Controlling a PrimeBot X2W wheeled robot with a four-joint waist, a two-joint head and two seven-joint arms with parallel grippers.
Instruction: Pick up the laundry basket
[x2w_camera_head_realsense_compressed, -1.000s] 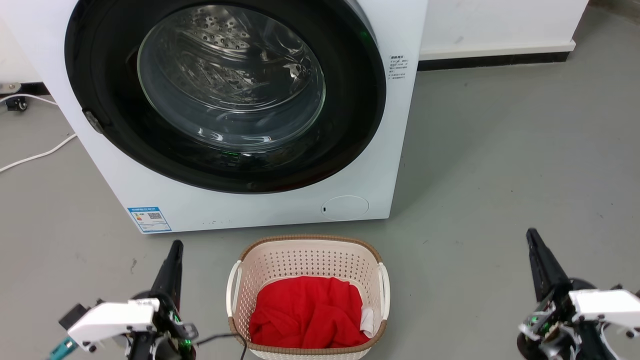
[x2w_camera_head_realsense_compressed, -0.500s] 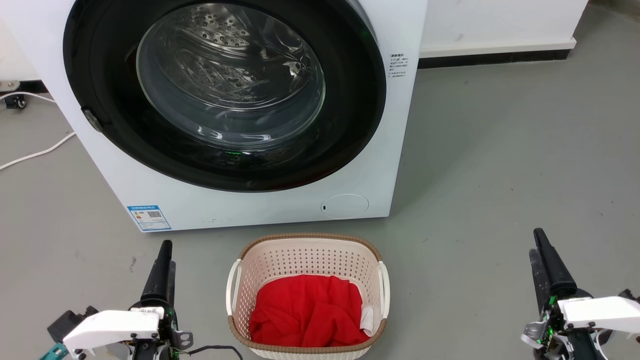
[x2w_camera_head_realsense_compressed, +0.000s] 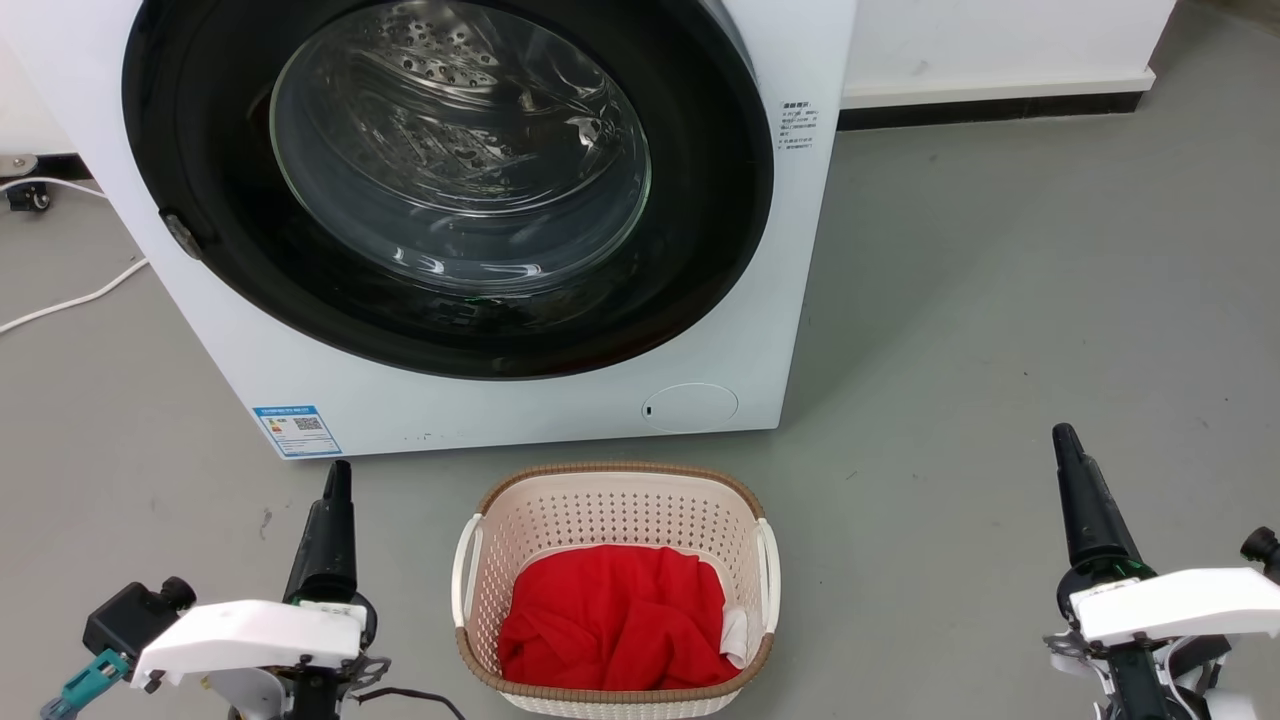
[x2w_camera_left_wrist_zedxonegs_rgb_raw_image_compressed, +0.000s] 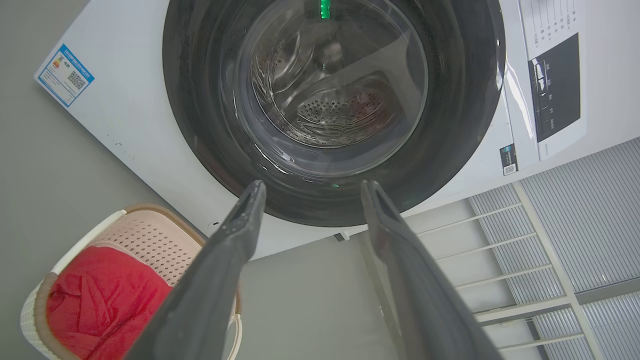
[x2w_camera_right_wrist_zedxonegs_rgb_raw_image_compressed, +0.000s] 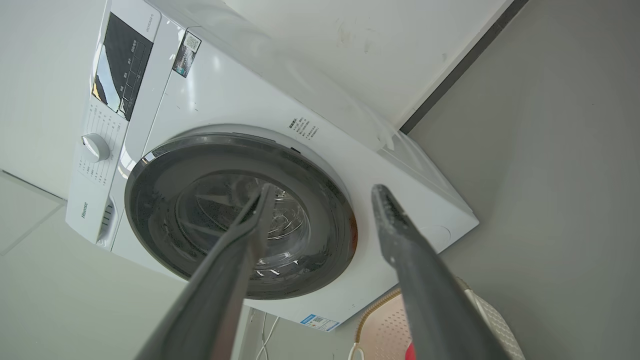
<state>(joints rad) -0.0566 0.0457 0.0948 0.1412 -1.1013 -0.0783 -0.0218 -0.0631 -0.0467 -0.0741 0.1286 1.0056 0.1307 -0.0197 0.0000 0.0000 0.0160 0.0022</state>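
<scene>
The laundry basket (x2w_camera_head_realsense_compressed: 612, 512), cream-white and perforated with a brown rim, stands on the grey floor just in front of the washing machine. It holds a red cloth (x2w_camera_head_realsense_compressed: 610, 620). My left gripper (x2w_camera_head_realsense_compressed: 339, 472) hovers to the left of the basket, apart from its white left handle (x2w_camera_head_realsense_compressed: 462, 575). My right gripper (x2w_camera_head_realsense_compressed: 1066, 436) is well off to the basket's right. In the wrist views, the left gripper (x2w_camera_left_wrist_zedxonegs_rgb_raw_image_compressed: 312, 186) and the right gripper (x2w_camera_right_wrist_zedxonegs_rgb_raw_image_compressed: 324, 189) are both open with nothing between their fingers. The basket (x2w_camera_left_wrist_zedxonegs_rgb_raw_image_compressed: 150, 235) sits at the lower left of the left wrist view, and the basket (x2w_camera_right_wrist_zedxonegs_rgb_raw_image_compressed: 385, 325) shows at the bottom of the right wrist view.
A large white washing machine (x2w_camera_head_realsense_compressed: 520, 410) with a shut round glass door (x2w_camera_head_realsense_compressed: 460, 190) stands right behind the basket. A white cable (x2w_camera_head_realsense_compressed: 60, 305) lies on the floor at the left. Open grey floor (x2w_camera_head_realsense_compressed: 1000, 300) stretches to the right, up to a wall with a dark baseboard (x2w_camera_head_realsense_compressed: 990, 110).
Both grippers have moved a little forward, towards the washing machine, the right one more. The whole picture has shifted slightly. The basket has stayed in place.
</scene>
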